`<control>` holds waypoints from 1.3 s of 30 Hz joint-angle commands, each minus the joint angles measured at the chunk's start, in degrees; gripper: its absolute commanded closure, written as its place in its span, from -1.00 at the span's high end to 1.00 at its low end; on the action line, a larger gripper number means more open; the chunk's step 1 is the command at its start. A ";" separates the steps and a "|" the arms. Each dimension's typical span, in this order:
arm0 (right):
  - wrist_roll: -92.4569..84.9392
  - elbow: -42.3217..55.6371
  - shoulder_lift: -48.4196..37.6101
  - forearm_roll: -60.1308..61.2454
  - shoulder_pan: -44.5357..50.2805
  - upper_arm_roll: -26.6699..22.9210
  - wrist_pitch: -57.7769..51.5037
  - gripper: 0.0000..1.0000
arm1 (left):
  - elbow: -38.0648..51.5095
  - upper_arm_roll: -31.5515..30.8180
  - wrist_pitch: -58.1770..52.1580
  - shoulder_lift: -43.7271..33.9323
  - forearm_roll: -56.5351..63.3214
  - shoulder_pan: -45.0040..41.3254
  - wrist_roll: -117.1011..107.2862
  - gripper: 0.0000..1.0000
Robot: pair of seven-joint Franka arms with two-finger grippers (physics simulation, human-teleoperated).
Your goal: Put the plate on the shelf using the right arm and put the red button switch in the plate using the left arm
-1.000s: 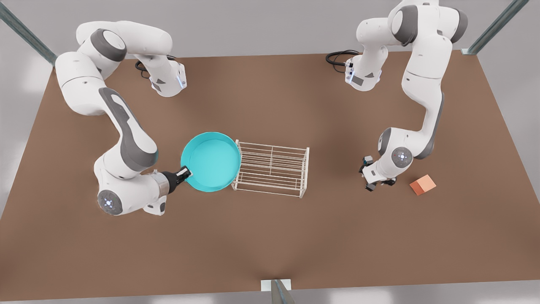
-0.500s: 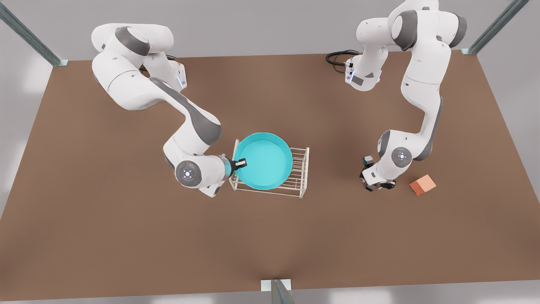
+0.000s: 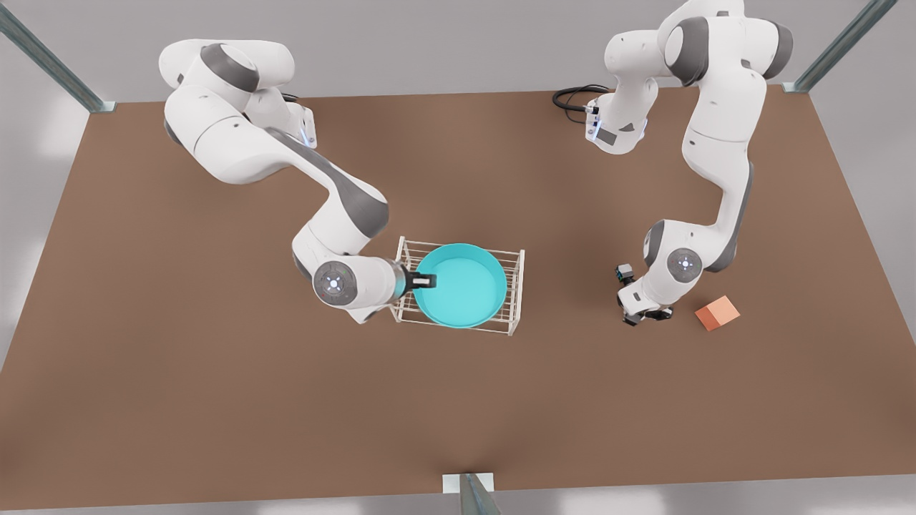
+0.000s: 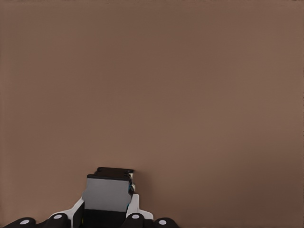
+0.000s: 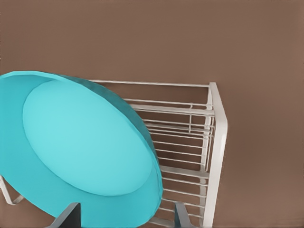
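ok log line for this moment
right claw: open at round teal plate | plate: over white wire shelf | left claw: by table, cannot tell

a brown table (image 3: pixel 215 400) carries the white wire shelf (image 3: pixel 512 286) and an orange-pink block (image 3: pixel 717 312).

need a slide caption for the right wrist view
Right gripper open at the round teal plate over the white wire shelf.

The plate (image 3: pixel 461 285) covers the shelf (image 3: pixel 517 290) top (open table (image 3: pixel 458 408) all around).
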 commanded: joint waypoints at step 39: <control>-42.16 -2.82 -10.22 13.58 -1.29 -44.43 -1.87 1.00 | 42.21 -17.42 -24.26 8.10 -8.54 -23.19 -80.65 -0.17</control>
